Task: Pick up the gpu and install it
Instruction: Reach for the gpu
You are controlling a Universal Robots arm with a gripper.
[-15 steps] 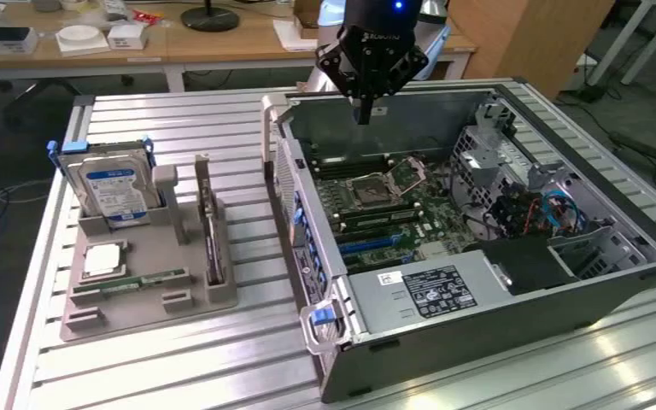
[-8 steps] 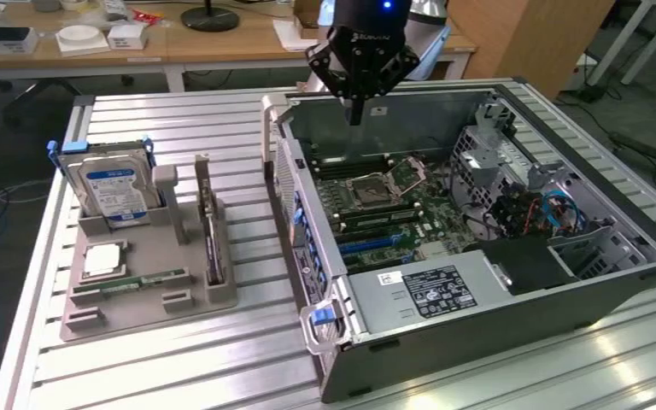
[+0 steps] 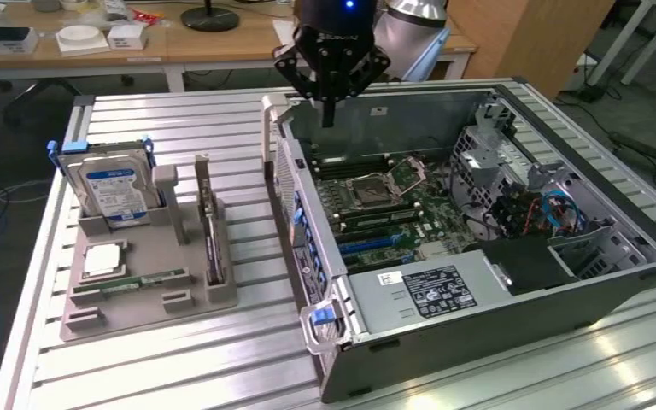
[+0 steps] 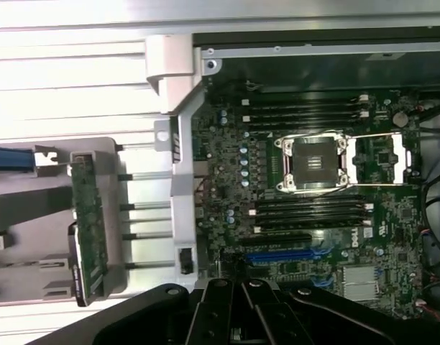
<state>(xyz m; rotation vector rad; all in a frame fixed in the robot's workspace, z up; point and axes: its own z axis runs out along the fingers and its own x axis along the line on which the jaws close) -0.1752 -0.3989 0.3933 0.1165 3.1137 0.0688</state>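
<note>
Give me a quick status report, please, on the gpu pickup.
Jaws shut, empty, above computer case. Gpu upright in gray holder, untouched. Case wall between them.

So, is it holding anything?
Nothing. The black tool hangs shut and empty over the open grey computer case; the green gpu card stands in its grey holder.

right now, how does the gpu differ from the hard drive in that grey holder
The gpu is a thin green card seen edge-on; the hard drive is a thicker silver block with a blue-and-white label facing the exterior view. The gpu sits nearest the computer case; the hard drive stands further from it. Both stand on edge in the grey holder, neither held.
</note>
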